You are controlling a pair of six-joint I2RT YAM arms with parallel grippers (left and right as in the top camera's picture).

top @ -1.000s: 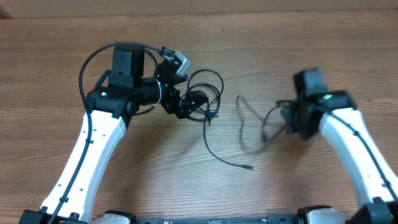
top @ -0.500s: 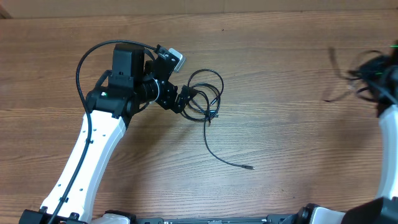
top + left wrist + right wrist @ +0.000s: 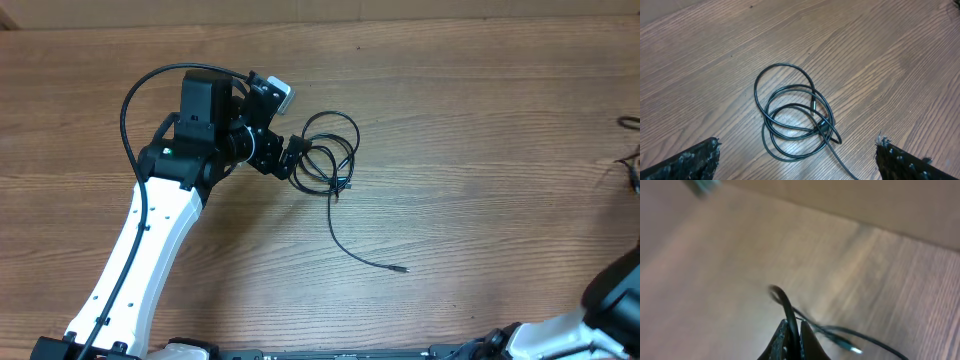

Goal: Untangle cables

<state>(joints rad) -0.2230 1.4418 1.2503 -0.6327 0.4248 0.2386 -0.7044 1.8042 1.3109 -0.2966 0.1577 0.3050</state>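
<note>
One cable (image 3: 328,150) lies on the table (image 3: 480,230) in several loose loops that overlap each other, a little left of the middle in the overhead view. From the loops one free end runs toward the robot's side, bends to the right and ends in a small plug (image 3: 400,269) that lies alone on the wood. In the left wrist view the same loops lie flat on the table.

The left hand (image 3: 296,160) is opened wide and holds nothing. Its two fingers (image 3: 692,160) show at the lower corners of the left wrist view, and the loops lie beyond them and between them, well below. From overhead the hand is at the left edge of the loops. It does not touch the cable.

A second cable (image 3: 785,302) is in the right hand (image 3: 793,326). This hand is closed, with the thin black cord pinched between its fingertips. Above the tips the cord curls into a small bend, and another strand goes out to the right and ends in a bright tip (image 3: 854,350). This view is blurred. In the overhead view the right hand is outside the picture. Only a part of its arm (image 3: 612,298) shows at the lower right corner. The second cable is well apart from the looped one.
</note>
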